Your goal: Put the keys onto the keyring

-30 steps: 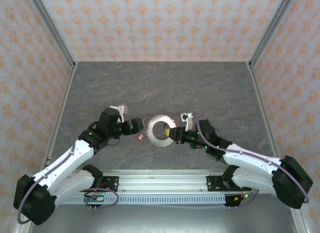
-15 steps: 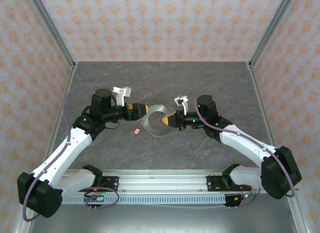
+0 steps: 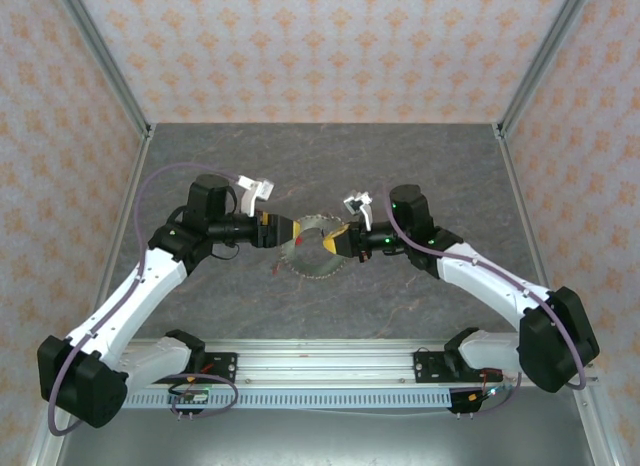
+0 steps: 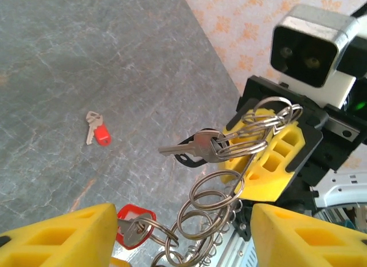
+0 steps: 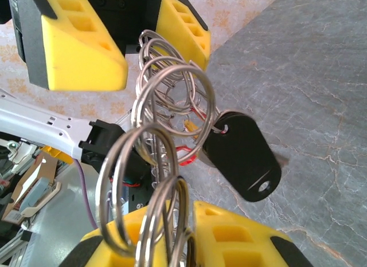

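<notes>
**A:** From above, where is the keyring?

**B:** The keyring (image 3: 308,267) is over the middle of the table (image 3: 330,166), right between the two arms. The left gripper (image 3: 285,232) meets its left side and the right gripper (image 3: 328,242) its right side. From up there it reads as a grey hoop with a toothed rim.

**A:** Can you tell the jaws from that height?

**B:** I can make out their yellow fingers, but not how far they're open.

**A:** And the left wrist camera?

**B:** The left gripper (image 4: 182,221) has its yellow fingers (image 4: 63,238) spread wide, one at each lower corner. The keyring (image 4: 241,145) shows here as a string of linked wire loops. It runs from the gap between those fingers up to the right gripper (image 4: 265,155) opposite, whose yellow fingers are pressed together on its upper loops.

**A:** Any keys on it?

**B:** Two. A black-tagged key (image 4: 192,149) sticks out sideways from the upper loops. A red-tagged key (image 4: 133,220) hangs on the lowest loops, just beside the left finger. A loose key (image 4: 97,129) with a red tag lies flat on the table, well apart from both grippers.

**A:** What about the right wrist camera?

**B:** The right gripper (image 5: 172,244) pinches the keyring (image 5: 150,61) at the bottom, with the loops wedged between its fingers. The loops rise into the open gap of the left gripper (image 5: 143,32), which has a finger on either side. I can't tell whether those fingers touch the wire.

**A:** And the black one?

**B:** The black-tagged key (image 5: 243,155) hangs from a big loop on the right, off the table.
</notes>
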You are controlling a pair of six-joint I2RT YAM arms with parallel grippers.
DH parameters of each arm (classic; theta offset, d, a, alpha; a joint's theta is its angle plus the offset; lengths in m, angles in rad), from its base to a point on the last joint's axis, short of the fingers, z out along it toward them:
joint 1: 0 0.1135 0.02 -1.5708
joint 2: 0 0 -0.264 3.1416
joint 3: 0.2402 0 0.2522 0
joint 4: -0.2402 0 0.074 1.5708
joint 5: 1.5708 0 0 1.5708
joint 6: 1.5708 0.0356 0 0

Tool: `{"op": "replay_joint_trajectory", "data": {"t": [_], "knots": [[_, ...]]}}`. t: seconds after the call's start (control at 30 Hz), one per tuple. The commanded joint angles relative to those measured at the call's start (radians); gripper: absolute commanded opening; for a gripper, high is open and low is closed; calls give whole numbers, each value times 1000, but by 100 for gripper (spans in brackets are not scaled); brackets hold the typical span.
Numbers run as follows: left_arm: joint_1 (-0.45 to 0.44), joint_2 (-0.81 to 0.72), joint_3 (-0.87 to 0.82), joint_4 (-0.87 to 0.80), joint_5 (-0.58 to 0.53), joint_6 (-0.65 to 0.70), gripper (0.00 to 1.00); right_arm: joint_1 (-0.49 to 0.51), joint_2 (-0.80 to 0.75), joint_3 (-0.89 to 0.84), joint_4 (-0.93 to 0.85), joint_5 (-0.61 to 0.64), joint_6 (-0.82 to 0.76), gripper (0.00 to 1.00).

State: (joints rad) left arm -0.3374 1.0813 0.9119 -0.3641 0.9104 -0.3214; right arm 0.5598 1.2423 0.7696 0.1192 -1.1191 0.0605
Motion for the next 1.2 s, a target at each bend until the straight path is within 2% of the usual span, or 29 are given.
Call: {"op": "replay_joint_trajectory", "data": {"t": [0.0,0.13,0.2,0.4,0.63,0.87,0.97,1.03,1.1,1.17], "knots": [[8,18,37,-53,66,49,63,-4,4,54,24,-48,-44,0],[8,22,40,-59,90,67,63,-4,7,59,22,-51,-50,0],[9,26,44,-71,108,83,59,-5,8,62,19,-52,-50,0],[8,61,75,-106,154,117,34,-4,14,69,5,-56,-60,0],[9,68,88,-101,168,125,34,-4,25,88,-19,-58,-82,0],[9,74,90,-101,165,142,6,-4,36,100,-37,-36,-93,0],[8,65,80,-83,142,138,0,-4,21,95,-55,19,-111,4],[8,52,66,-52,119,125,0,-4,1,86,-66,73,-121,13],[8,28,43,0,87,102,0,-4,-32,65,-69,140,-124,14],[8,0,15,70,57,80,0,-4,-90,24,-62,212,-147,21]]}}
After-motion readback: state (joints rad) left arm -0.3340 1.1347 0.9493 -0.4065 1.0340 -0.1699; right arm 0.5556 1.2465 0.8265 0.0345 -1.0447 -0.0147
